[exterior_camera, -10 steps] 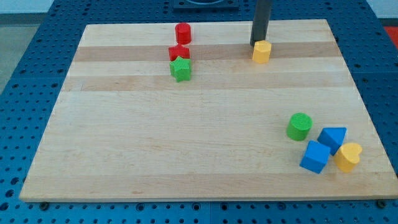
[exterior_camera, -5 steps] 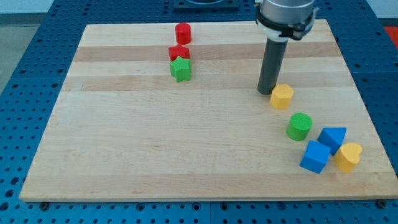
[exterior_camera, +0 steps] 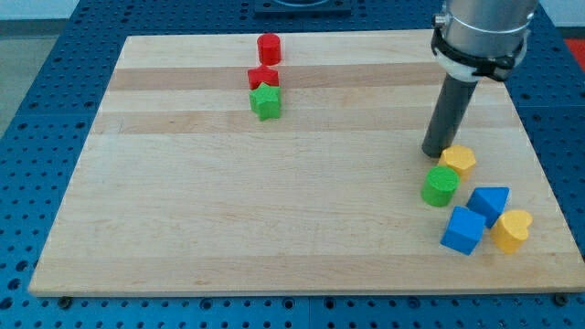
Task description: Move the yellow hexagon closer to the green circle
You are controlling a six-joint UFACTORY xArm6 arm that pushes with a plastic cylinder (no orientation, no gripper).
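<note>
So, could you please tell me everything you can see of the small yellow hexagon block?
The small yellow hexagon block looks like smooth plastic and lies flat near the wooden board's right edge. My tip sits against its left side. The green circle block lies just below-left, touching or nearly so. Its lower-left edge is partly hidden.

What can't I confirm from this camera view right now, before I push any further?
- Contact between the yellow hexagon and the green circle: they overlap in the camera view, so touching or a small gap cannot be told.
- My tip: it sits at the hexagon's upper left edge; whether it presses it is unclear.
- Red block behind the green star: its lower part is hidden, shape uncertain.
- The arm above the rod: cut off by the view's top.
</note>
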